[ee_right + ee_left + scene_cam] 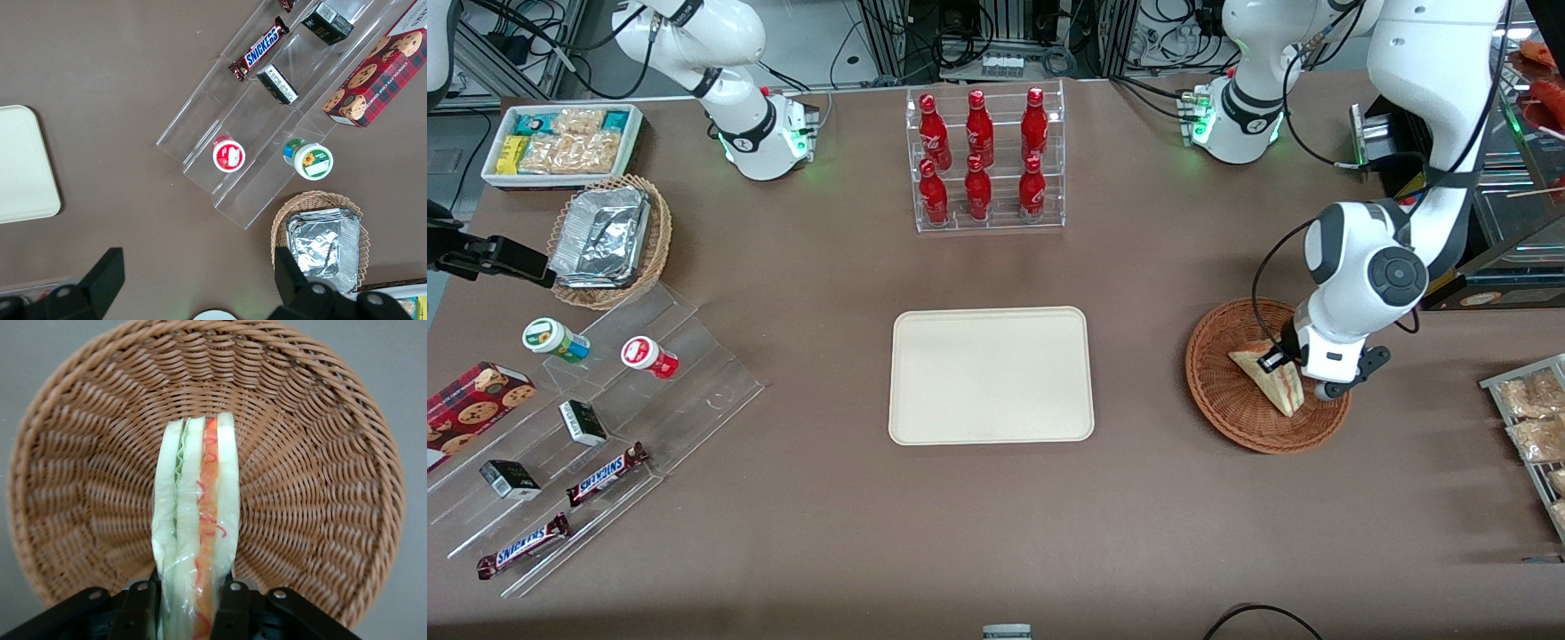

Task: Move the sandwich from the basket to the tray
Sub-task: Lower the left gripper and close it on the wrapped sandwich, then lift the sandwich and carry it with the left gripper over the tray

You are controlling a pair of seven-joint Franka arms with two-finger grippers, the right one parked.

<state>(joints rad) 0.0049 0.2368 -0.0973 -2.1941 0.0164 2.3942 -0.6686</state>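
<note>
One sandwich (197,520) stands on edge, pinched by end effector (187,603).

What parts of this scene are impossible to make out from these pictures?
- Front view: the arm covers part of the basket and one end of the sandwich.
- Left wrist view: the hand, shut on the sandwich, is cut off by the edge.
- Right wrist view: the tray is cut off by the edge.

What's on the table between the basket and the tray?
Nothing: the front view shows only bare brown table between the basket and the tray. The gripper is over the basket, shut on the sandwich.
</note>
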